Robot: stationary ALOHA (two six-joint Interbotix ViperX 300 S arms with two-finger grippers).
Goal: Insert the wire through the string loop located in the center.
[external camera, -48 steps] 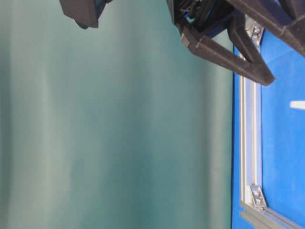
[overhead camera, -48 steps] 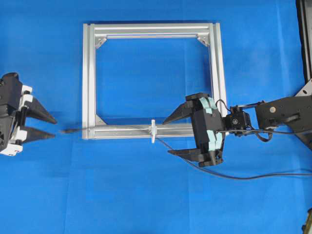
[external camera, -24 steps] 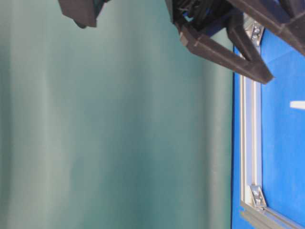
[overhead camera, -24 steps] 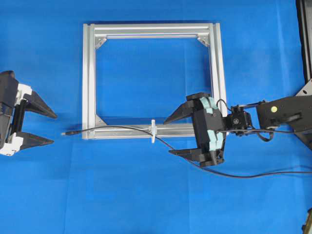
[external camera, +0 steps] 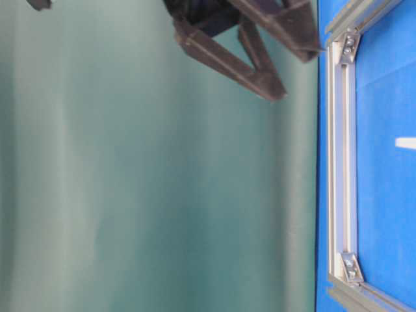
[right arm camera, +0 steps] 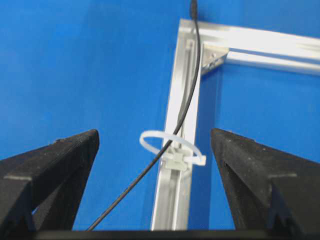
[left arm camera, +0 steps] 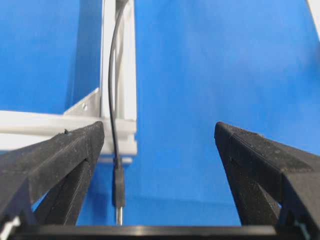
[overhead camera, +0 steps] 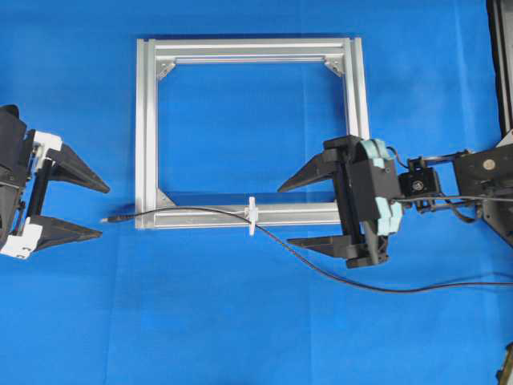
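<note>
Black cable told the story of this moment: the wire lay threaded through the string loop at the middle of the frame's lower bar, its plug end resting on the blue surface just left of the aluminium frame, its long tail sweeping off toward the lower right edge of the picture. In the right wrist view the wire passed cleanly inside the white loop, so the insertion looked complete, as far as could be judged.

What had just changed was the release. A second earlier the left claw sat narrower at the left edge with its tips close to the plug; by now its jaws stood wide apart and held nothing, the plug lying free between and ahead of them. The wire itself had settled, its left part now bowing slightly over the bar and not running straight along it.

Compared with the earlier overhead picture, the right claw had drawn back toward the right side, away from the loop, its jaws spread wide and empty throughout. Both arms seemed to be retreating, which would fit a finished task; the wire stayed seated in the loop with nothing gripping it.
</note>
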